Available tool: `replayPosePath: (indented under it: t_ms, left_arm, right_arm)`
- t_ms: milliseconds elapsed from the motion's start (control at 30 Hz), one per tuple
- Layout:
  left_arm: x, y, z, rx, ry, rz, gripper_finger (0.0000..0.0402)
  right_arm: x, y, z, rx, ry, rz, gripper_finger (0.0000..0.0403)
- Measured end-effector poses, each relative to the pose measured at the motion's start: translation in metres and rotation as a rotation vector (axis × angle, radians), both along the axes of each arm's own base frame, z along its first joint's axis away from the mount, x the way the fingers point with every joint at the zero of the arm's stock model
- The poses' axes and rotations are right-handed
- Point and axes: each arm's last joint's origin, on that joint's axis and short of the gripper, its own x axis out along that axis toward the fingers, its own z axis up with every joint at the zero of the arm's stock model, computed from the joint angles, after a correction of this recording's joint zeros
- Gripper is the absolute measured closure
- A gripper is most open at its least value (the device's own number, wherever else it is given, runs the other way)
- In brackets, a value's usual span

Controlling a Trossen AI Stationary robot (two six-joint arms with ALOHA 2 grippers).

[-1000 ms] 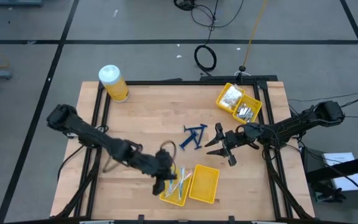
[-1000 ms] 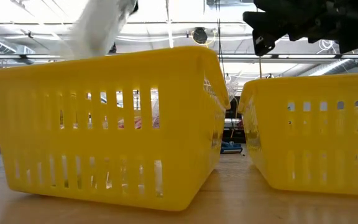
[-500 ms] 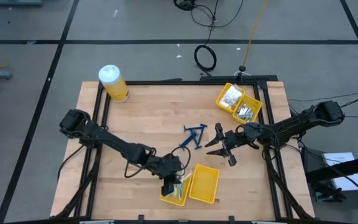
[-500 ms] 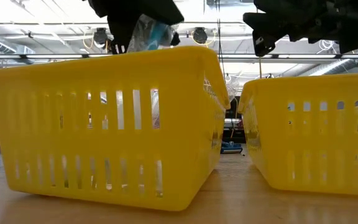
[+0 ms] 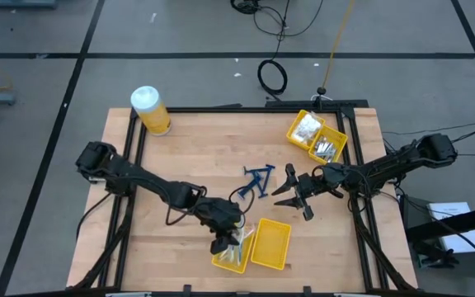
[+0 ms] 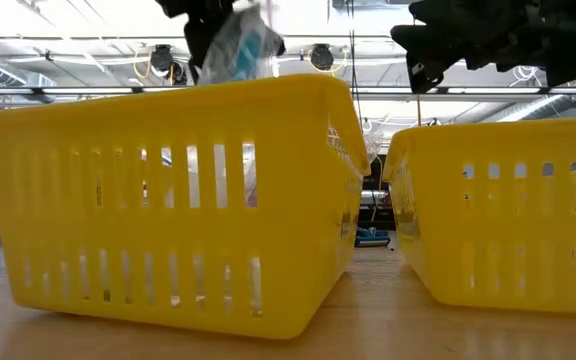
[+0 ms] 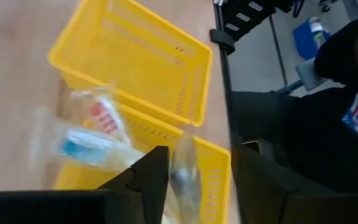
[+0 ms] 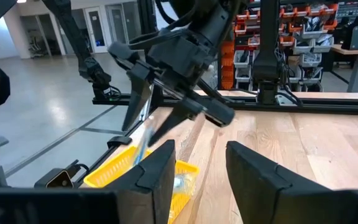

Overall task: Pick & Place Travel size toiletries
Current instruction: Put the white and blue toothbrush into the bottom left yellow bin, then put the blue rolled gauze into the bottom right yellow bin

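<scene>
My left gripper (image 5: 223, 239) hovers open over the left compartment of the near yellow bin (image 5: 272, 246), with a clear packet (image 6: 240, 45) holding a light-blue stick between its fingers, just above the bin's rim (image 6: 168, 95). More clear packets (image 7: 82, 146) lie in that compartment. Three dark blue razors (image 5: 258, 180) lie on the table's middle. My right gripper (image 5: 293, 195) hangs open to their right, with nothing between its fingers (image 8: 157, 171). My left gripper's fingers (image 8: 135, 99) point down and stand apart around the packet's upper end (image 7: 182, 165). Whether either finger still touches it, I cannot tell. The packet hangs down toward the bin's left compartment, clear of the rim.
A second yellow bin (image 5: 316, 136) with white packets and silvery pieces stands at the far right. A yellow jar with a white lid (image 5: 149, 110) stands at the far left. A person in dark clothes (image 7: 328, 93) is beyond the table's edge.
My left gripper has lowered the clear packet over the near bin's left compartment, and its fingers have parted around the packet. My right gripper has kept still.
</scene>
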Motion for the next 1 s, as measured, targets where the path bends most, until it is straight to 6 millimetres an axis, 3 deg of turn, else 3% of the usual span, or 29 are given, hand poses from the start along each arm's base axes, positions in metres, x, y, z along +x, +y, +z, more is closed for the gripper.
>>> replayPosePath:
  t_ms: [267, 600, 767, 900, 1000]
  left_arm:
    - [0.007, 0.026, 0.0, 0.09, -0.031, 0.06, 0.0204]
    - [0.013, 0.066, 0.011, 0.167, -0.106, 0.099, 0.0201]
    - [0.006, 0.078, 0.041, 0.233, -0.25, 0.14, 0.0201]
    - [-0.008, 0.078, 0.068, 0.352, -0.368, 0.185, 0.0201]
    - [-0.017, 0.075, 0.08, 0.434, -0.41, 0.212, 0.0201]
  right_arm:
    - [0.0, 0.0, 0.0, -0.001, 0.005, 0.0, 0.0267]
    - [0.0, 0.0, -0.002, -0.004, 0.017, -0.004, 0.0268]
    - [0.0, -0.005, -0.011, -0.031, 0.105, -0.167, 0.0268]
    - [-0.001, -0.012, -0.022, -0.077, 0.21, -0.405, 0.0269]
    - [-0.001, -0.016, -0.035, -0.101, 0.345, -0.481, 0.0269]
